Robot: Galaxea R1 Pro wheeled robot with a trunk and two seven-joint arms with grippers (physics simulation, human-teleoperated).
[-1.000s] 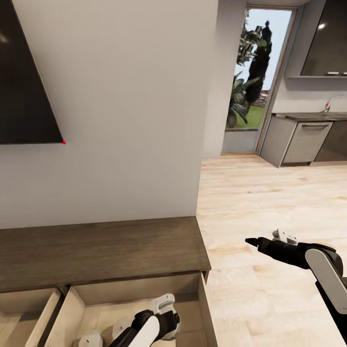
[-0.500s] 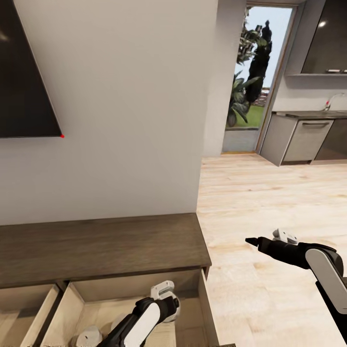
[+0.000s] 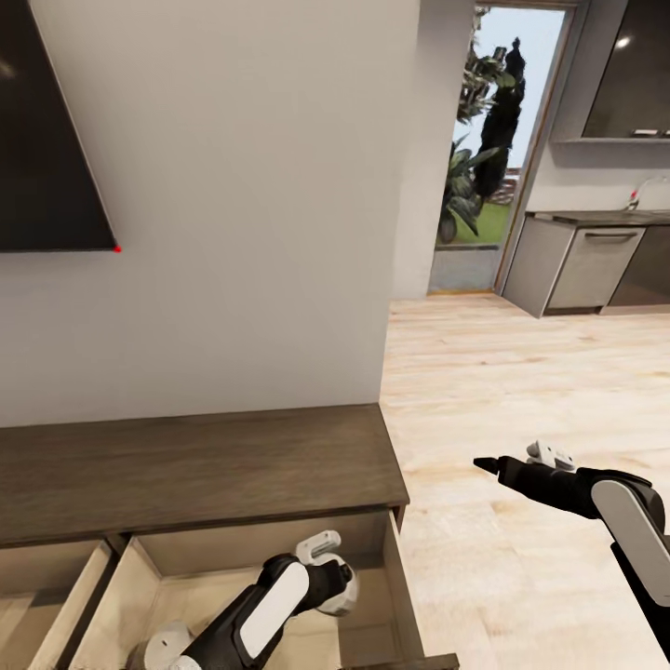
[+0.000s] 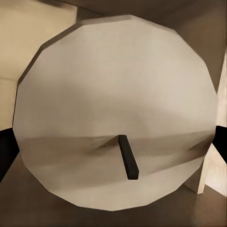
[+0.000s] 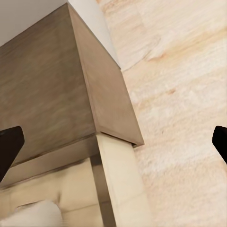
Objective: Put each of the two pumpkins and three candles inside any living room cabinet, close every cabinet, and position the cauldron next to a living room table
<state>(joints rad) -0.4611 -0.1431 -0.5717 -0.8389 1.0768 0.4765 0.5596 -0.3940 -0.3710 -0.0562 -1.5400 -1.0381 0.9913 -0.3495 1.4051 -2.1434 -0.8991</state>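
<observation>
change: head camera tilts down a little since a second ago, TV corner sits higher in view; left arm has risen slightly inside the open drawer, right arm unchanged.
left tool (image 3: 328, 582): over the right-hand open drawer of the cabinet (image 3: 205, 465), clamped on a candle (image 4: 116, 111); the left wrist view has the candle's flat whitish top and dark wick right up against the lens, fingertips (image 4: 5, 151) at either edge.
right tool (image 3: 486, 464): held out over the wood floor (image 3: 521, 391), right of the cabinet's end, well apart from everything; fingers wide apart per the right wrist view, nothing between them.
other candle: a second candle (image 3: 163, 647) lies in the same drawer, near left of the left arm.
drawers: two open, pale tan insides showing.
step: judged as candle drop-off into the drawer, mid-placement.
next move: likely lower the candle to the drawer floor beside the other one, let go, pull the arm clear before pushing drawers shut.
not seen: pumpkins, cauldron.
</observation>
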